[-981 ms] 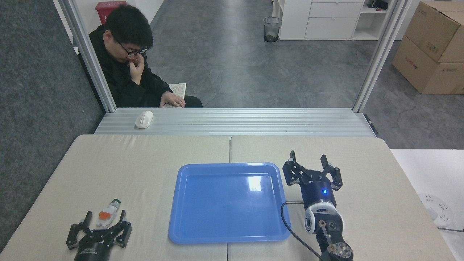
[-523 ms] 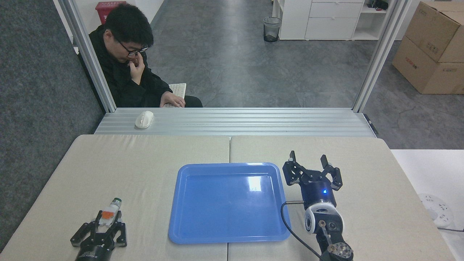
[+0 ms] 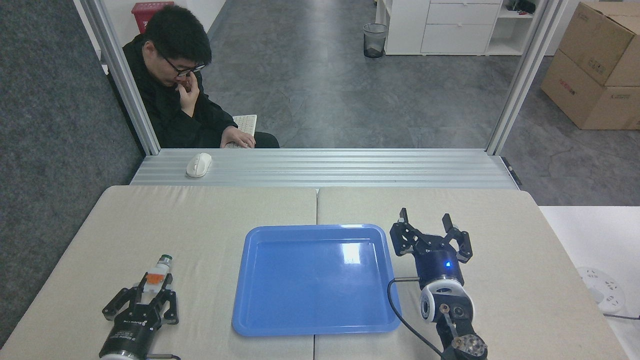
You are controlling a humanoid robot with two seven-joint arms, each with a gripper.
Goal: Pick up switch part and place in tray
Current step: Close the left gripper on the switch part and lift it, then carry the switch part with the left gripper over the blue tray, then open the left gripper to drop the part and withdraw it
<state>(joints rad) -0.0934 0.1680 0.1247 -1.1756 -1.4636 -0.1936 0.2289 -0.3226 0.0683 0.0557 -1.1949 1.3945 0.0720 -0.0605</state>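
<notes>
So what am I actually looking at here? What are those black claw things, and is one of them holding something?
You are seeing through a camera in the robot's head, looking down at its padded table. The black claws are its grippers, the ends of its two arms. The left gripper is shut on the switch part, a small white block with an orange section and a dark green tip. The right gripper is open and holds nothing, beside the blue tray, which has nothing in it. Beyond the table a person sits at a keyboard, and a computer mouse lies on the metal ledge.
</notes>
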